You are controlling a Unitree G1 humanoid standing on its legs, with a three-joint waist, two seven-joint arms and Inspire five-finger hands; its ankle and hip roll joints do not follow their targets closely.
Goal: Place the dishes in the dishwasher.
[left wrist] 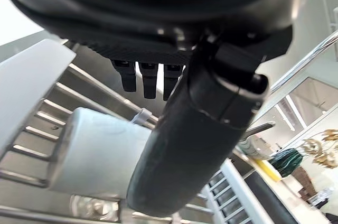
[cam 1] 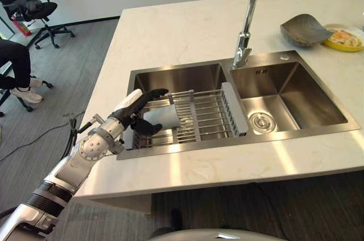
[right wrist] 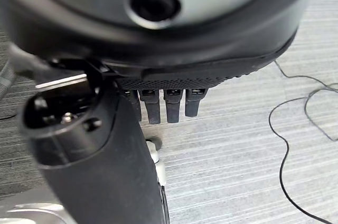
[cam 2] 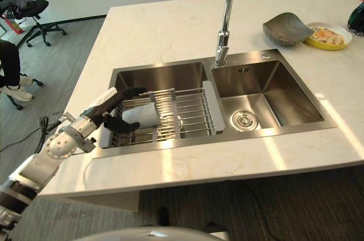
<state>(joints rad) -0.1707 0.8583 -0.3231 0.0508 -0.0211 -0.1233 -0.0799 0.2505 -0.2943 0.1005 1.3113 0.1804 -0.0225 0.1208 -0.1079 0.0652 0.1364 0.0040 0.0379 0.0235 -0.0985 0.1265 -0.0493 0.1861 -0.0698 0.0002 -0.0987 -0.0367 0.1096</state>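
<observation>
A person's leg and shoe [cam 1: 20, 90] and an office chair [cam 1: 34, 8] show on the floor at far left. The left hand [cam 1: 135, 113] reaches over the left end of the wire rack [cam 1: 199, 116] that spans the left sink basin [cam 1: 176, 79]; its fingers are straight above and its thumb below a white cup [cam 2: 145, 114] lying on its side on the rack, spread wide and not closed on it. The faucet [cam 1: 247, 19] rises behind the sink's divider. The right basin [cam 1: 296, 96] has a drain [cam 1: 263, 121]. On the countertop [cam 1: 182, 30] at far right, a grey bowl [cam 1: 304, 29] leans beside a yellow plate [cam 1: 344, 38]. The right hand [right wrist: 158, 102] hangs above the floor, fingers straight.
</observation>
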